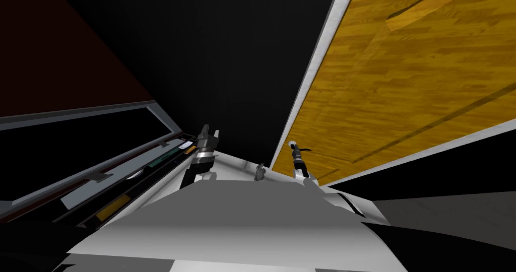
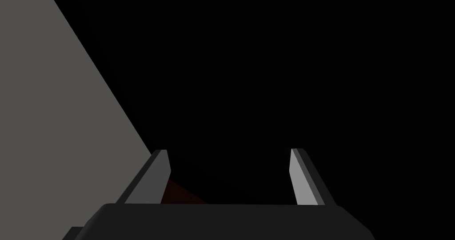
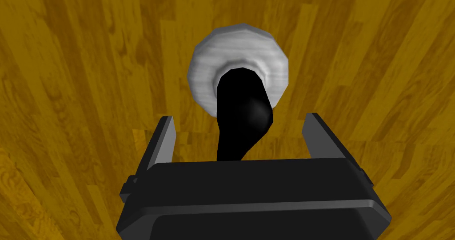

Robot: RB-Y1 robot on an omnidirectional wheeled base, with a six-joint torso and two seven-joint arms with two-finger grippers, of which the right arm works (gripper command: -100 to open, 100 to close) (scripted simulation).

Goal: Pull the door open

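Yellow-brown wood planks make up the door (image 1: 403, 82), which fills the right side of the head view and slants away to the far right. A pale grey edge (image 1: 312, 67) runs along its left side. Left of that edge lies a black area (image 1: 216, 57).

At the near left corner of the door sits the handle (image 3: 242, 113), a black lever that comes out of a round, pale grey rose (image 3: 206, 73) fixed to the wood. The right gripper (image 3: 239, 118) is right at it. Its two fingers (image 3: 165, 137) stand wide apart with the lever between them. A clear gap shows on each side, so they grip nothing. The lever's lower part passes behind the gripper's dark body.

Further left, well apart from the door, the left gripper (image 1: 207, 138) is raised in front of the black area. Its fingers (image 2: 156, 175) are also spread with nothing between them. A flat grey surface (image 2: 53, 95) lies beside one of them.

On the far left a long grey frame (image 1: 85, 113) slants across, with a dark red wall (image 1: 50, 47) beyond it.
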